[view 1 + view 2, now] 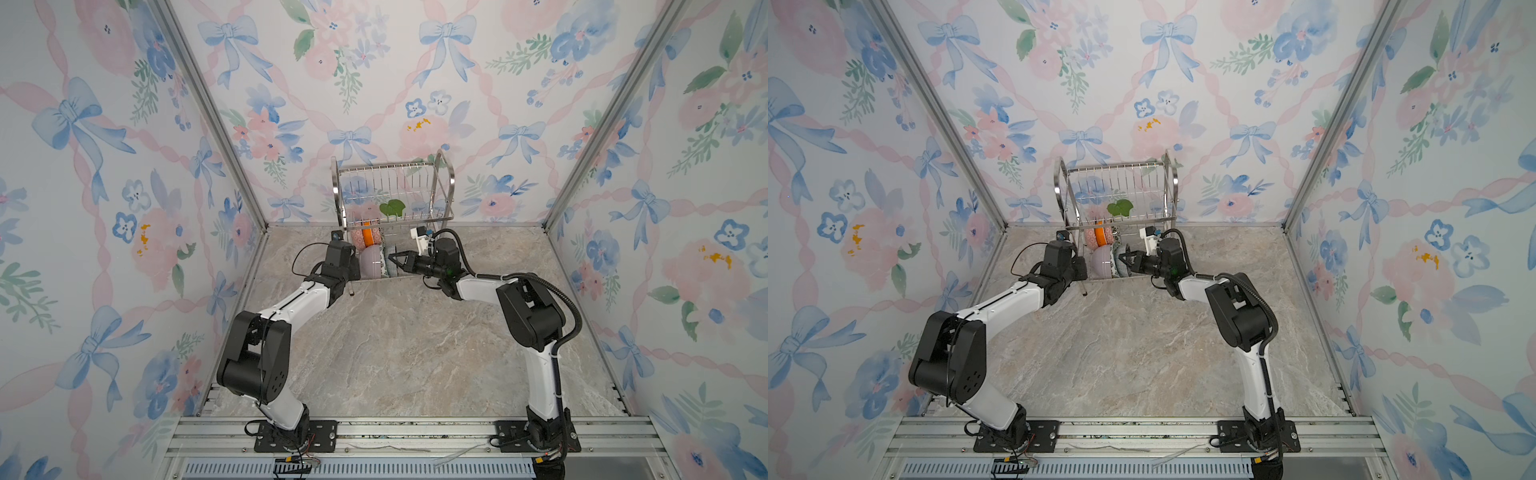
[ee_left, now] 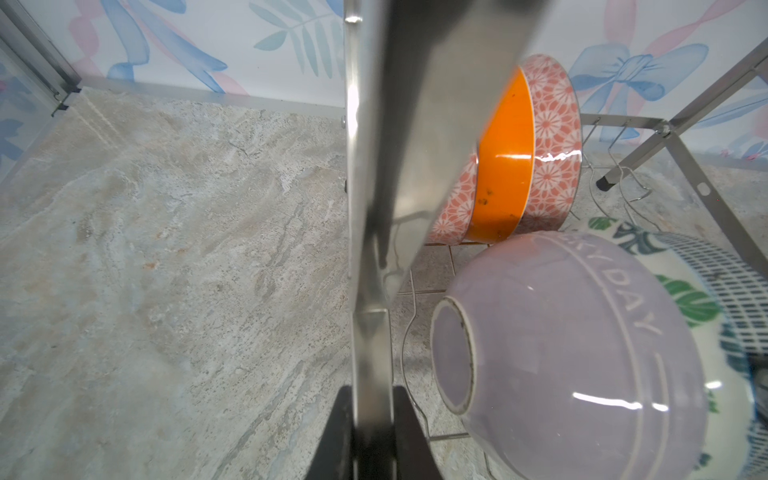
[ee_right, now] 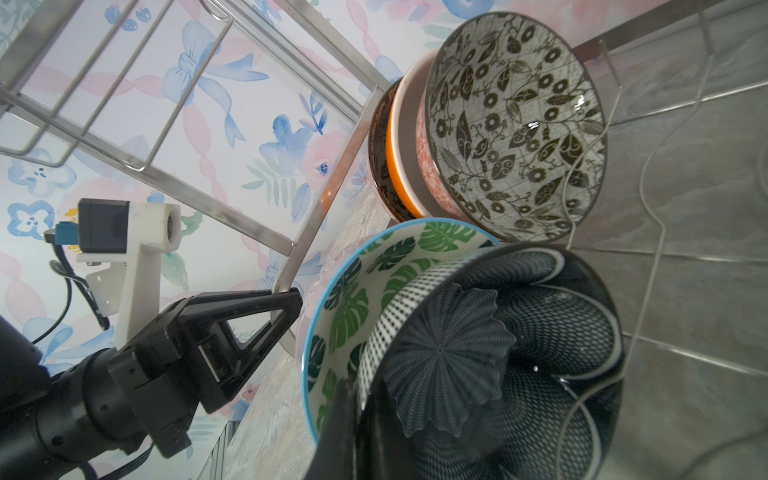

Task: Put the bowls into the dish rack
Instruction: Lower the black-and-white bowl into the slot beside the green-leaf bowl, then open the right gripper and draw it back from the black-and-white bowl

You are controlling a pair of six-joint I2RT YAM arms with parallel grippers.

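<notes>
Standing place of the dark blue bowl (image 3: 540, 332): lower tier of the dish rack (image 1: 390, 174), on edge, last of the front three
Neighbours: nested against the green-leaf bowl (image 3: 353, 299), which leans on the lavender bowl (image 2: 582, 353)
Back row: two black-and-white floral bowls (image 3: 515, 124) with the orange-backed bowl (image 2: 503, 166) between them, also on edge
Facing: hollow turned to the robot's right, so the bowl's axis runs along the rack, left to right
Right gripper (image 1: 392, 259): reaches in from the right, level with the lower tier, jaws narrow, seemingly pinched on this bowl's rim, one finger (image 3: 343, 419) on the outside
Left gripper (image 2: 372, 399): clamped on the flat steel side frame (image 2: 374, 208) at the rack's left end, just beside the lavender bowl, apart from it
Deciding relation: the bowl sits straight ahead of the right claw, leftward; the way out is back to the right along that line
Nearer arm: the right; the left only steadies the rack
Judged step: all six look racked, so letting go and backing out comes next
Risk: a sideways pull could tip the leaning three
</notes>
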